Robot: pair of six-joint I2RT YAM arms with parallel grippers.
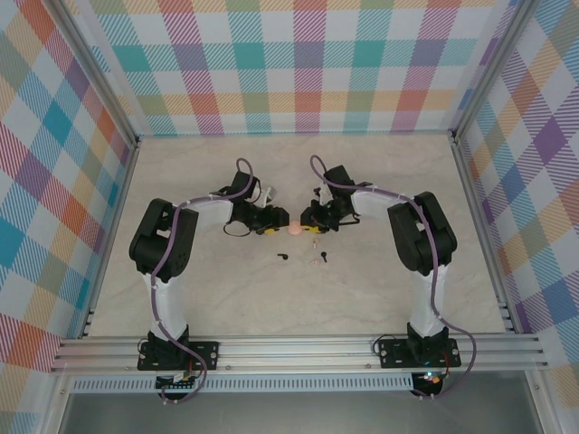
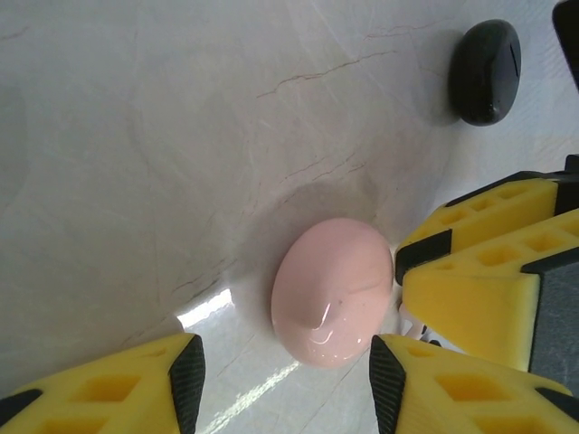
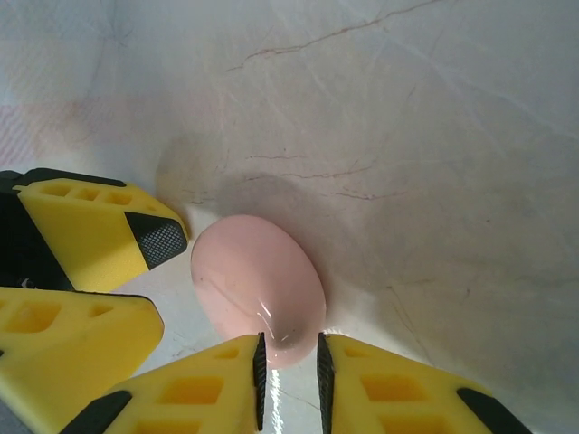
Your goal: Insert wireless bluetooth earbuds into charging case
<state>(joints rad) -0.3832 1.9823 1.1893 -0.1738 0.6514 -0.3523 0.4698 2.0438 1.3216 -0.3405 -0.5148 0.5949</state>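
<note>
A closed, glossy pink charging case lies on the marble table between both grippers. In the right wrist view my right gripper has its jaws nearly together, closing over the near edge of the pink case. My left gripper is open, its pads on either side of the case's near end without gripping it. From above, the left gripper and right gripper face each other across the case. Loose earbuds lie nearer the arm bases: a black one, another black one, a pale one.
A closed black case lies beyond the pink one, on the right arm's side. The right gripper's yellow fingers crowd the pink case in the left wrist view; the left gripper's fingers do so in the right wrist view. Checked walls surround the table.
</note>
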